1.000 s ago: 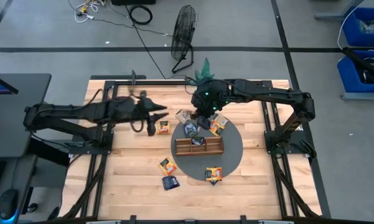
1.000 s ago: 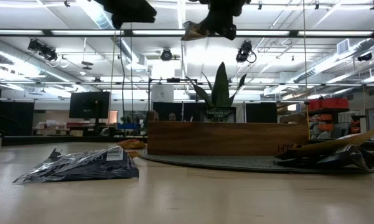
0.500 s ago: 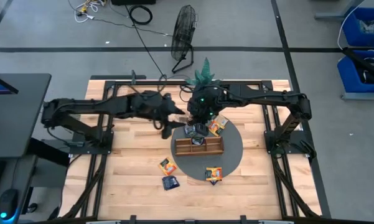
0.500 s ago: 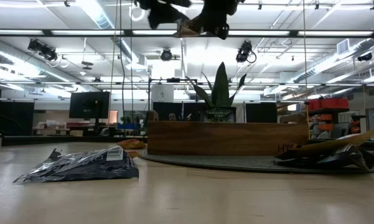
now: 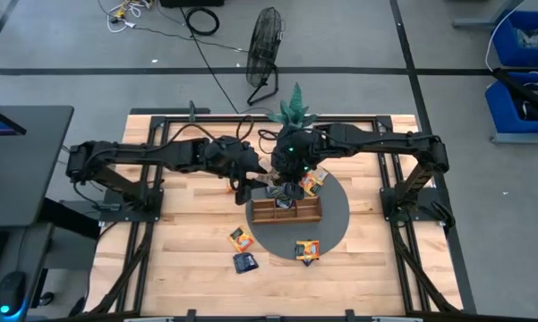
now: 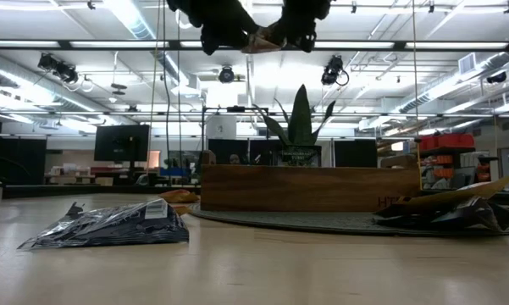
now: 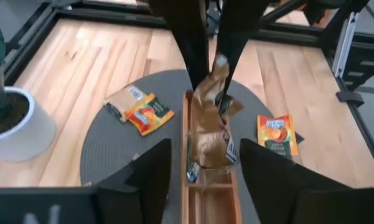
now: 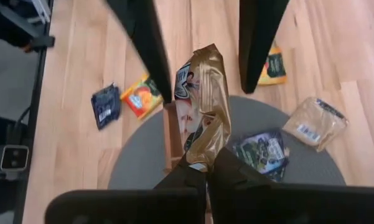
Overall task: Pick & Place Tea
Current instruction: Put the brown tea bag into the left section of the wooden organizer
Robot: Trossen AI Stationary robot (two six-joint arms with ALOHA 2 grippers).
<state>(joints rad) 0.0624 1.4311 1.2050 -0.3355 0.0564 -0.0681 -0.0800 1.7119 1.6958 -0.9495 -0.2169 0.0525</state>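
Note:
A crumpled golden-brown foil tea sachet (image 8: pixel 205 106) with a whitish-blue printed face hangs in the air above the wooden tray (image 5: pixel 286 209), which sits on a dark round mat (image 5: pixel 336 215). My right gripper (image 8: pixel 208 171) is shut on the sachet. My left gripper (image 7: pixel 208 180) is open, and its two fingers (image 8: pixel 146 43) stand on either side of the sachet's free end with gaps showing. In the low view both grippers sit at the top edge, the left gripper (image 6: pixel 229 30) and the right gripper (image 6: pixel 292 30), with the sachet (image 6: pixel 258 39) between them. My right gripper pinches the sachet between its two fingers at one end (image 8: pixel 202 160). The sachet is lifted clear, high over the tray. It sticks out forward from the fingertips toward my left gripper, bent and creased along its length.
Loose sachets lie about: orange (image 5: pixel 241 238) and dark blue (image 5: pixel 245 262) on the wood near the table's near edge, orange (image 5: pixel 306 250) at the mat's near rim, orange (image 5: pixel 315 182) and tan (image 8: pixel 314 122) on the mat's far part. A potted plant (image 5: pixel 295 105) stands at the far edge.
My left arm has swung toward the table's right and closed in on the right gripper, so its fingers now flank the hanging sachet. My right gripper has stayed shut on the sachet, shifting only slightly.

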